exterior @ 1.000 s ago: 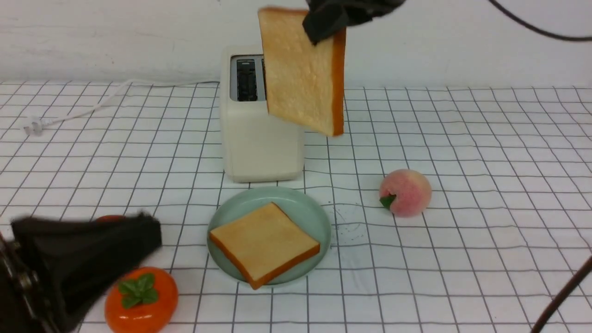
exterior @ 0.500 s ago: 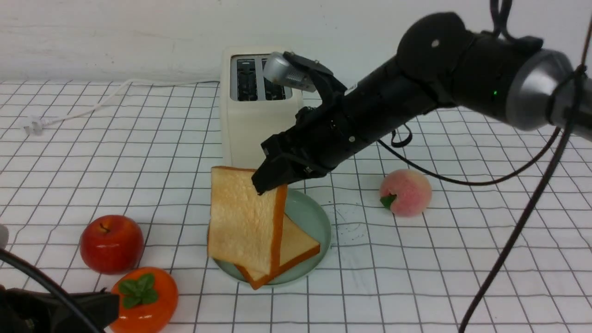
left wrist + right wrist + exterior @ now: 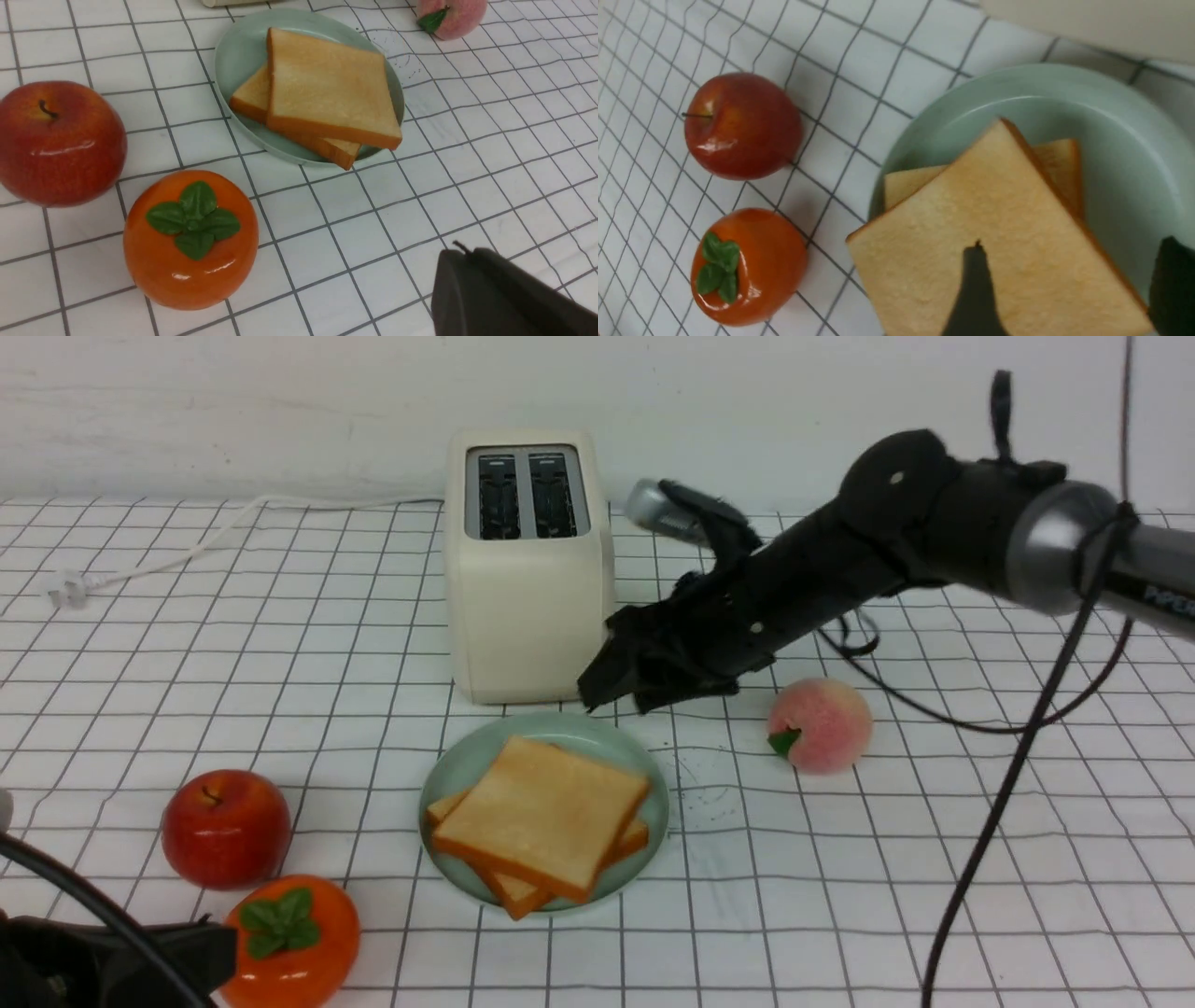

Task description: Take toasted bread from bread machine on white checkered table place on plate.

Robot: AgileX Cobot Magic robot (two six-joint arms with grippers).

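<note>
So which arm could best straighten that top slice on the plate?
Probably the right arm: its jaws hang open just behind the plate. The left arm sits low, beside the persimmon, jaws shut.

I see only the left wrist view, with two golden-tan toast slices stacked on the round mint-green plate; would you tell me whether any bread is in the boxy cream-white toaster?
Observer: No; the front view shows both grey slots of the boxy cream-white toaster empty.
Operator: Thank you. Where is the right gripper?
Observer: The black right gripper hangs low beside the toaster's right front corner, behind the round mint-green plate.
Operator: Is it holding anything?
Observer: No; the right wrist view shows its fingers wide apart, gripping nothing.
</note>
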